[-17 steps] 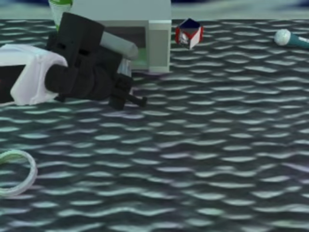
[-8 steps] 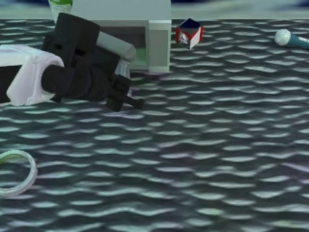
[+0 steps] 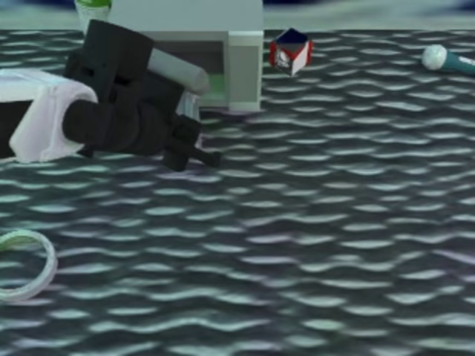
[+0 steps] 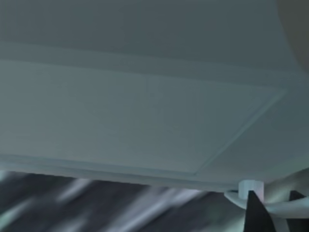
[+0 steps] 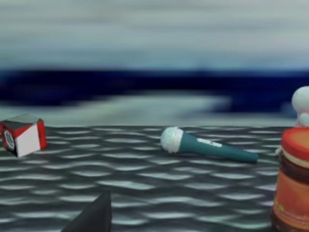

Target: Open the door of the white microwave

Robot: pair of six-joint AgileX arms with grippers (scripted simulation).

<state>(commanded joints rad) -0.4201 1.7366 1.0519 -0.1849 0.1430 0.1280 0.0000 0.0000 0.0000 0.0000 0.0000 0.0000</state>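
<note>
Swung partly open from the boxy pale grey-white microwave (image 3: 223, 44), the flat, stiff windowed door (image 4: 145, 121) should pivot lightly if pulled by its free edge, where the left gripper (image 3: 194, 152) sits; whether its fingers are spread I cannot tell.

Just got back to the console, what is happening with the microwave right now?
The left arm is working at the white microwave at the far left of the table. Its left gripper sits at the free edge of the door, which stands swung partly out from the front, showing the greenish interior floor. The left wrist view is filled by the door panel up close. The right arm is out of the top view; its wrist camera looks toward a teal microphone and a red and white cube.
</note>
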